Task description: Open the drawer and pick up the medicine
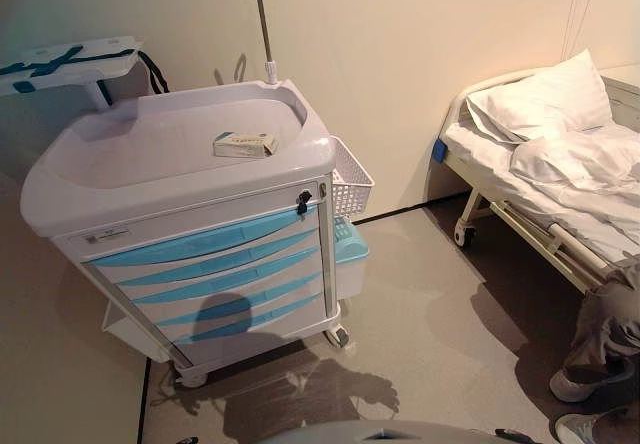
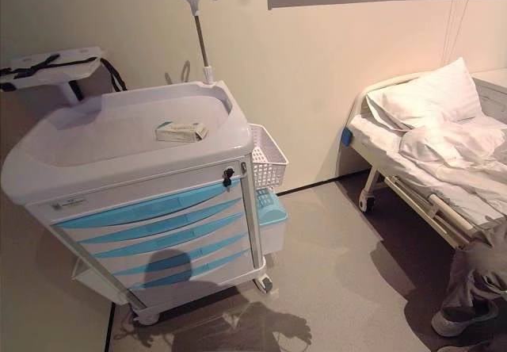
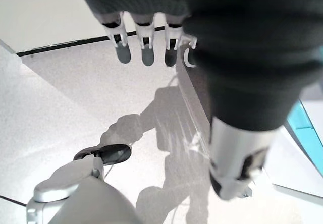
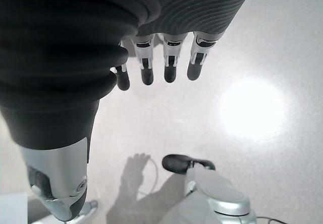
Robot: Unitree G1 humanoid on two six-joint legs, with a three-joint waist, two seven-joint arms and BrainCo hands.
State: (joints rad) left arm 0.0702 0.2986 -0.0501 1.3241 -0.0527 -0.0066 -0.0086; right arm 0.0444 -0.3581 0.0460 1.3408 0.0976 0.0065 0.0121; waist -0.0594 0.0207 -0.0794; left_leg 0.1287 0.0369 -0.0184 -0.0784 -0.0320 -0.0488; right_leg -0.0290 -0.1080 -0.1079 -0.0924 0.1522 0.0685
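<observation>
A white medical cart (image 1: 190,214) with blue-fronted drawers (image 1: 215,274) is seen against the wall, and all the drawers are closed. A small medicine box (image 1: 244,144) is lying on the recessed top of the cart, near its right edge. A white wire basket (image 1: 350,179) is hung on the right side of the cart. A bed (image 1: 545,164) with a pillow (image 1: 545,94) is placed at the right. The left hand (image 3: 146,42) and the right hand (image 4: 161,62) are shown mainly in the wrist views, hanging above the floor, fingers straight and relaxed, with nothing held
</observation>
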